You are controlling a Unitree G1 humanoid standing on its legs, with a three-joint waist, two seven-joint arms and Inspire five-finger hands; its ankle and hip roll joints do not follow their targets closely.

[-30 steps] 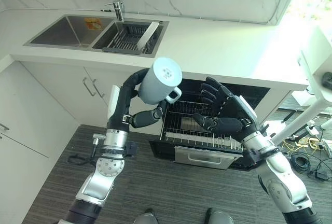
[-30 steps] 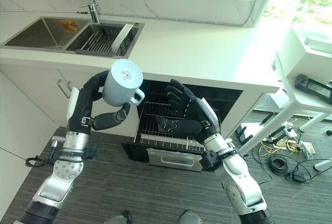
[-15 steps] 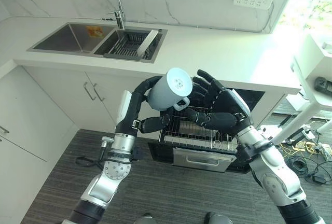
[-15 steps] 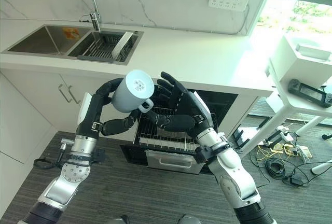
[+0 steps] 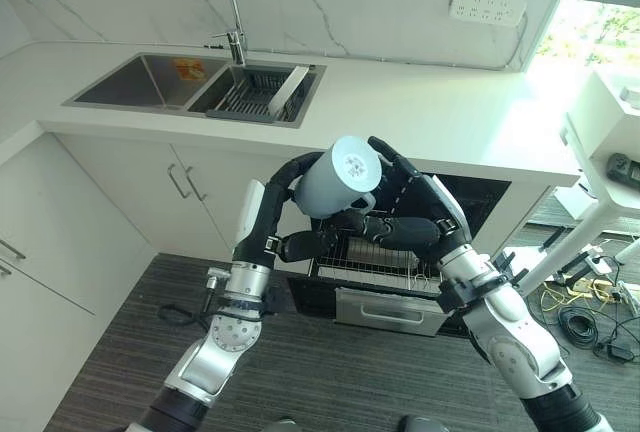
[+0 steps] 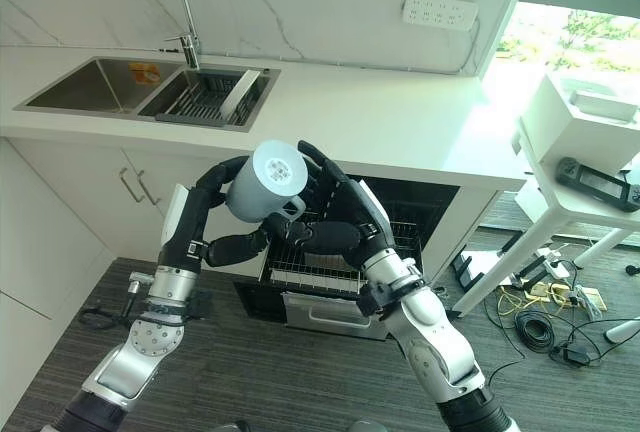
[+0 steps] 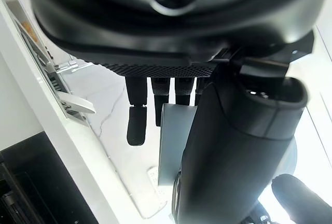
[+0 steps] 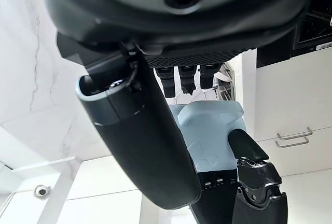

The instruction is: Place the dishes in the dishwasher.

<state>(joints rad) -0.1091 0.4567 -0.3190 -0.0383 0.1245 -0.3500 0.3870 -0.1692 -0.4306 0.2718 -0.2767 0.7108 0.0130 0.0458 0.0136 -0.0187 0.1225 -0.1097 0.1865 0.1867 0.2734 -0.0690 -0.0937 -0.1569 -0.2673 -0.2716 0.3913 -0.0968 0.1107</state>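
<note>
A light blue mug (image 5: 335,177) with a handle is held in the air before the open dishwasher, its base turned up towards me. My left hand (image 5: 288,174) is shut on it, fingers curled over its far side and thumb beneath. My right hand (image 5: 415,207) has come against the mug's other side, fingers nearly straight behind it and thumb under the handle. In the right wrist view the mug (image 8: 210,130) lies between thumb and fingers. Below, the dishwasher's wire rack (image 5: 385,257) is pulled out over the lowered door (image 5: 385,307).
A white counter (image 5: 430,122) runs above the dishwasher. At the back left is a double sink (image 5: 150,80) with a dark drainer basket (image 5: 255,92) and a tall tap (image 5: 225,2). White cabinets (image 5: 110,202) stand to the left, a white table (image 5: 610,122) to the right.
The camera has shifted. My left hand carried the mug rightwards, and my right hand moved left until its fingers and thumb met the mug.
</note>
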